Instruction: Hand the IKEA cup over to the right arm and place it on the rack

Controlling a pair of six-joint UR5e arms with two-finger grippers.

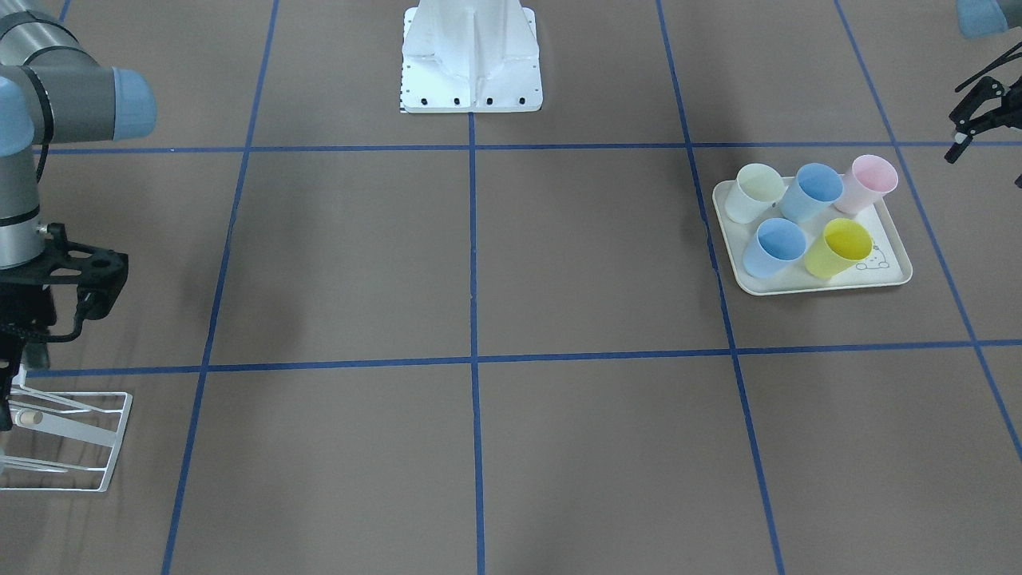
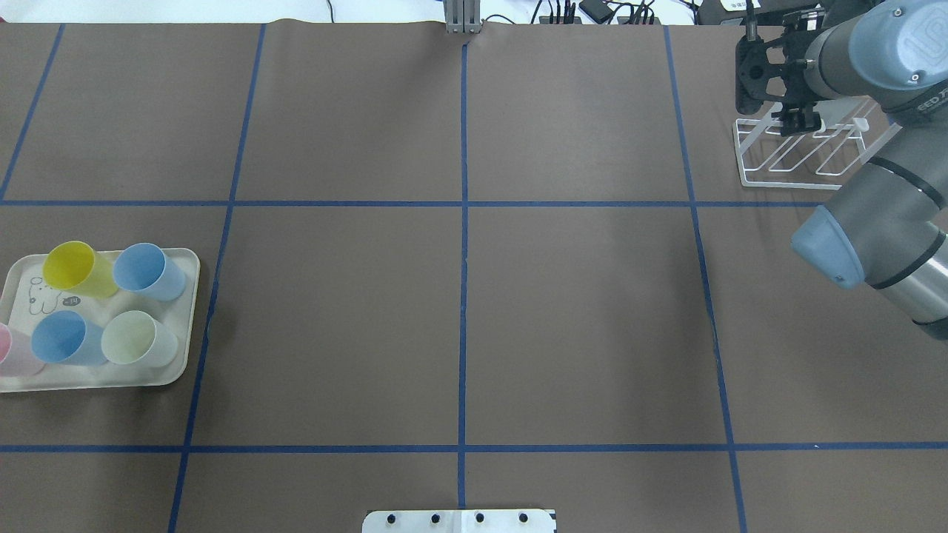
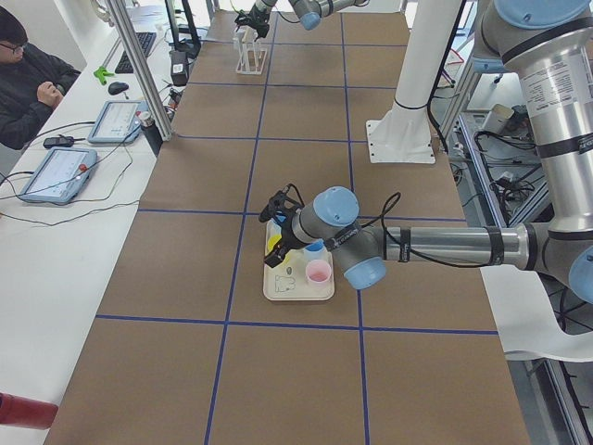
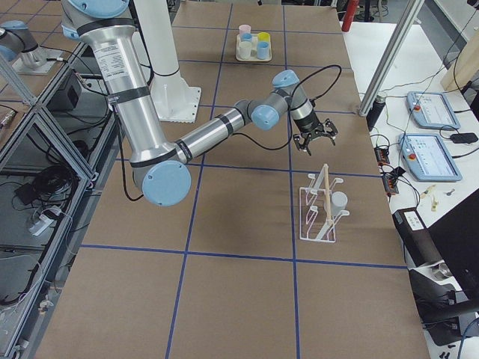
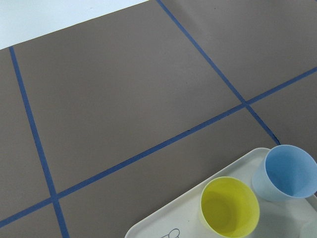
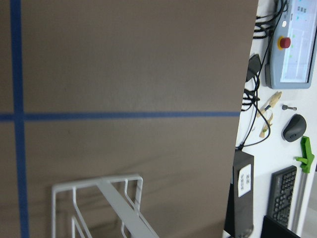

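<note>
Several plastic IKEA cups stand on a cream tray: yellow, two blue, pink and pale green-white. My left gripper hovers just beside the tray, open and empty; its wrist view looks down on the yellow cup and a blue cup. The white wire rack sits at the table's far right, and a pale grey cup hangs on it. My right gripper hangs open and empty above the rack's end.
The white robot pedestal stands at the table's middle edge. Blue tape lines divide the brown table into squares. Beyond the far table edge a side desk holds tablets, cables and a keyboard, and a person sits there.
</note>
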